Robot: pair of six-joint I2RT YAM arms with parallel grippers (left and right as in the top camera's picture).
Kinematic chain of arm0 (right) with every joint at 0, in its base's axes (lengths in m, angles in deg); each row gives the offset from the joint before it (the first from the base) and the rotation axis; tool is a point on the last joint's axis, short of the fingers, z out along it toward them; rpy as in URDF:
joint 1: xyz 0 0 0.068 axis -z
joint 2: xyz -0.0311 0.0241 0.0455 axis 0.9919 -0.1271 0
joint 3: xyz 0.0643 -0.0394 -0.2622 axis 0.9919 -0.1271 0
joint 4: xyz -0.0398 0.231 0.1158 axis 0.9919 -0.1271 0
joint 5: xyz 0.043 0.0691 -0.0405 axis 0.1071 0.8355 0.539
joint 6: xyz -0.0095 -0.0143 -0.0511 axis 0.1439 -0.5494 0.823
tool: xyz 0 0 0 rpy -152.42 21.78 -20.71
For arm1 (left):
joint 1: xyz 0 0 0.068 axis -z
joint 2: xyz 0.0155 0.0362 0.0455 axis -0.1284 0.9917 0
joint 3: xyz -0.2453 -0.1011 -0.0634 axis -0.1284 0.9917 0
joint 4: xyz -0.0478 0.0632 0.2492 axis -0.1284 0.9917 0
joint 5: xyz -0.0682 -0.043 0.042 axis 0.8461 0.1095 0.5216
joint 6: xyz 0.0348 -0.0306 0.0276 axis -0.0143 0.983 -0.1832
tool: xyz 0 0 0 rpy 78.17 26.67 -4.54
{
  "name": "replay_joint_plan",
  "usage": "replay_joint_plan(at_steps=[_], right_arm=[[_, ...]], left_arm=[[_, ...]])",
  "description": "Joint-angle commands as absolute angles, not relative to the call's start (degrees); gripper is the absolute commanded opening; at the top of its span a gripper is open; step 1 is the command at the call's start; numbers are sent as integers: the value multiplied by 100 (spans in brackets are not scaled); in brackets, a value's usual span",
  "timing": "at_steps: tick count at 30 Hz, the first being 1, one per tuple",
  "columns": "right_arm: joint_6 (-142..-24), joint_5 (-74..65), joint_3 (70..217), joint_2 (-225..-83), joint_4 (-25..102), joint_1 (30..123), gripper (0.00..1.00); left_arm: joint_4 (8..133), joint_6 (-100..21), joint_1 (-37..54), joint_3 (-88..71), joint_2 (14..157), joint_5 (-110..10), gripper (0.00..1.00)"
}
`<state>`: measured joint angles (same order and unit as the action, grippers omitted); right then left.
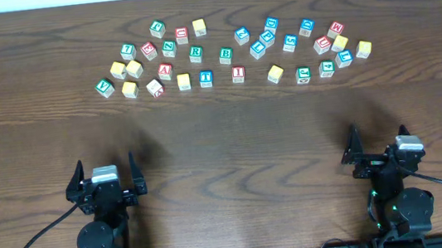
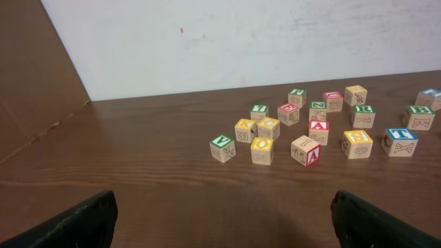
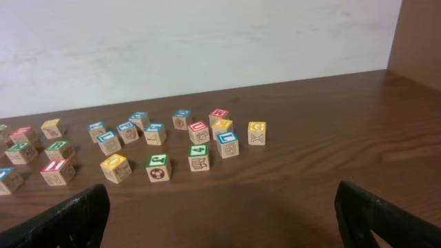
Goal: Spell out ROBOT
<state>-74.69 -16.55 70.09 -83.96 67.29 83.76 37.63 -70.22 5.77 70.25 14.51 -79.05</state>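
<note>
Several wooden alphabet cubes lie scattered across the far half of the table. Among them are the green R (image 1: 195, 52) (image 2: 363, 116), the green B (image 1: 226, 55) (image 2: 420, 117) and the blue T (image 1: 206, 78) (image 2: 400, 141). Yellow-faced cubes sit at the left (image 1: 129, 88) (image 2: 262, 149) and to the right of the middle (image 1: 275, 73) (image 3: 114, 167). My left gripper (image 1: 106, 165) (image 2: 224, 227) and right gripper (image 1: 379, 134) (image 3: 220, 227) rest near the front edge, both open and empty, well short of the cubes.
The red A (image 1: 165, 71) (image 2: 318, 129) and red I (image 1: 238, 74) (image 3: 58, 171) lie among the cubes. More yellow cubes (image 1: 339, 43) sit at the right end. A white wall rises behind the table, and bare wood separates the grippers from the cubes.
</note>
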Motion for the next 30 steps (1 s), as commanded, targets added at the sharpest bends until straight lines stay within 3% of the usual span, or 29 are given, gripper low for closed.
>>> replay_joint_plan(at_steps=[1, 25, 30], right_arm=[[-7415, -1642, 7003, -8370, 6705, 8411, 99], [-7415, -1642, 7003, -8370, 6705, 8411, 99], [-7415, -1642, 7003, -8370, 6705, 8411, 99]], left_arm=[[4028, -7098, 568, 7108, 1423, -7975, 97], [3988, -7081, 573, 7108, 1423, -7940, 98], [4006, -6578, 573, 6977, 1527, -7332, 97]])
